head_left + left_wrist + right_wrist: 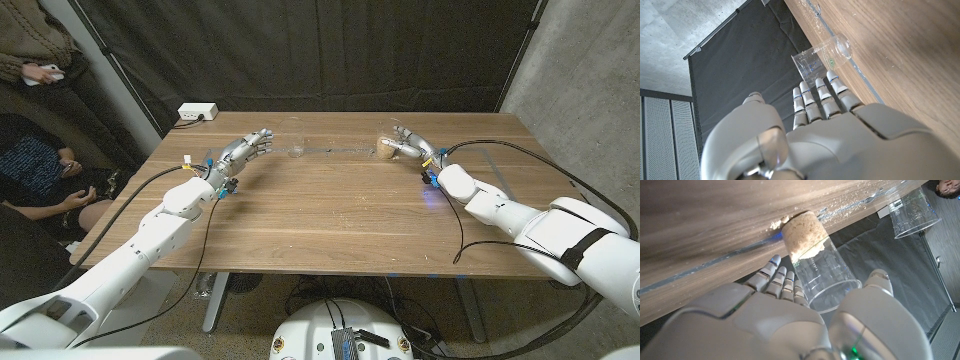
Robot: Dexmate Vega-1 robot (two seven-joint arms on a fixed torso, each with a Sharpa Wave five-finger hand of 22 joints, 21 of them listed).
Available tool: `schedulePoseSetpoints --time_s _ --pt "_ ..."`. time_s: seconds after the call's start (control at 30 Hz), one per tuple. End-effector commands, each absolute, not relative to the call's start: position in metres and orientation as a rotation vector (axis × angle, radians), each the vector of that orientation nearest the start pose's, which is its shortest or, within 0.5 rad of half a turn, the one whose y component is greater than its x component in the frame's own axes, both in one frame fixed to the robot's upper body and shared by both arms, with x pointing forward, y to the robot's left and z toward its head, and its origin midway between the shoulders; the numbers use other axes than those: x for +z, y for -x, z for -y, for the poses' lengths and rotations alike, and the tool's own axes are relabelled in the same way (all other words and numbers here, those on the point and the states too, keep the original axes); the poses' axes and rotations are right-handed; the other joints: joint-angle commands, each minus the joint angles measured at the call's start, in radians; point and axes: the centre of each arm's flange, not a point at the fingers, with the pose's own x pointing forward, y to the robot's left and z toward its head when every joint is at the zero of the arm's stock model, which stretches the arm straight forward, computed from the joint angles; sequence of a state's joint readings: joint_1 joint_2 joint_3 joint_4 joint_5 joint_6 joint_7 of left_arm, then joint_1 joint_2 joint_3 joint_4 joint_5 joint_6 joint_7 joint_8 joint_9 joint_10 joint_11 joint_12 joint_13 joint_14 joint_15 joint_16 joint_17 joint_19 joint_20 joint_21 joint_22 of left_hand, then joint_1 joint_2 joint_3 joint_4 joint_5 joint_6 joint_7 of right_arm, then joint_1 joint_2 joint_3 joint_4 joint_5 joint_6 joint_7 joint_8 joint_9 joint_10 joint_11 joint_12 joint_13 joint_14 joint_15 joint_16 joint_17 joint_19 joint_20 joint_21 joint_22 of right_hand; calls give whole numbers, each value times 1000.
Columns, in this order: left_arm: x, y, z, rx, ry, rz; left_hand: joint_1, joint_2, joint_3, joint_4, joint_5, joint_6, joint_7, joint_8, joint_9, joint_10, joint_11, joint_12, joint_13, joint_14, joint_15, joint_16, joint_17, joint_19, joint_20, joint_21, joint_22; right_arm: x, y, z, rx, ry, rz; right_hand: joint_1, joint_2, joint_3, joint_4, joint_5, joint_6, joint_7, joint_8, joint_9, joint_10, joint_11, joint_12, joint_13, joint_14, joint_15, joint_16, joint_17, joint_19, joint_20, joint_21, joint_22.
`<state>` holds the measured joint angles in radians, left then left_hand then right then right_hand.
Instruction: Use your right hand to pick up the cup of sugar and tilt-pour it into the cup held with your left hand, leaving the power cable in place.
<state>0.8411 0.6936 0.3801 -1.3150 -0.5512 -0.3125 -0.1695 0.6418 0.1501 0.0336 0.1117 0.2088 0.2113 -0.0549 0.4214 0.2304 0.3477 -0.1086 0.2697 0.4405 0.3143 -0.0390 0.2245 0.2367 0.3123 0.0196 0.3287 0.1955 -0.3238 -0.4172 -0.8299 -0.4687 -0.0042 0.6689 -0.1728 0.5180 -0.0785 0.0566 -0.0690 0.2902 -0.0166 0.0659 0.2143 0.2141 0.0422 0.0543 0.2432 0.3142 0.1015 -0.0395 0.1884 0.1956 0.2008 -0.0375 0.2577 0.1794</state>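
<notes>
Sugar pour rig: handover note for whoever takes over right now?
Left hand: open, fingers short of the empty cup, not holding it.
Right hand: open around the cup of sugar, grip not closed as far as the right wrist view shows.
Both cups stand on the table; a little sugar is spilled by the cup of sugar.
Nothing poured. Left: grasp both, lift, tilt-pour.

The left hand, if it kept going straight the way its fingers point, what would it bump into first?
Most likely the empty clear cup: the left hand points its fingers right at it, with a gap between them.
</notes>
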Motion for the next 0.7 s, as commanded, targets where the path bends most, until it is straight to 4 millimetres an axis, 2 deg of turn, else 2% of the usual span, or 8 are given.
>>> schedulePoseSetpoints --time_s 0.03,0.33,0.7 --pt "-18 -639 -340 -286 -266 588 3 -7 7 2 8 9 3 -3 1 10 -2 -3 2 11 -73 2 1 2 -5 -7 1 -3 -728 267 111 833 637 4 0 2 -6 4 -6 3 -3 -1 -8 3 -4 2 -4 -4 0 2 -8 -15 -3 2" --pt "-17 -641 -345 -283 -265 587 3 -7 8 1 8 11 4 -4 2 11 -2 -4 2 10 -72 2 1 1 -5 -8 1 -3 -730 263 99 817 628 5 2 2 -6 5 -6 3 -3 -1 -9 6 -4 2 -6 -2 1 2 -9 -13 -7 2" --pt "-16 -642 -349 -276 -269 585 2 -8 9 1 8 10 4 -6 3 13 -3 -4 2 12 -73 3 0 2 -5 -9 2 -5 -739 261 61 782 570 14 13 9 -10 5 -17 4 -6 -1 -28 7 -8 2 -21 6 -1 2 -20 11 -17 3"
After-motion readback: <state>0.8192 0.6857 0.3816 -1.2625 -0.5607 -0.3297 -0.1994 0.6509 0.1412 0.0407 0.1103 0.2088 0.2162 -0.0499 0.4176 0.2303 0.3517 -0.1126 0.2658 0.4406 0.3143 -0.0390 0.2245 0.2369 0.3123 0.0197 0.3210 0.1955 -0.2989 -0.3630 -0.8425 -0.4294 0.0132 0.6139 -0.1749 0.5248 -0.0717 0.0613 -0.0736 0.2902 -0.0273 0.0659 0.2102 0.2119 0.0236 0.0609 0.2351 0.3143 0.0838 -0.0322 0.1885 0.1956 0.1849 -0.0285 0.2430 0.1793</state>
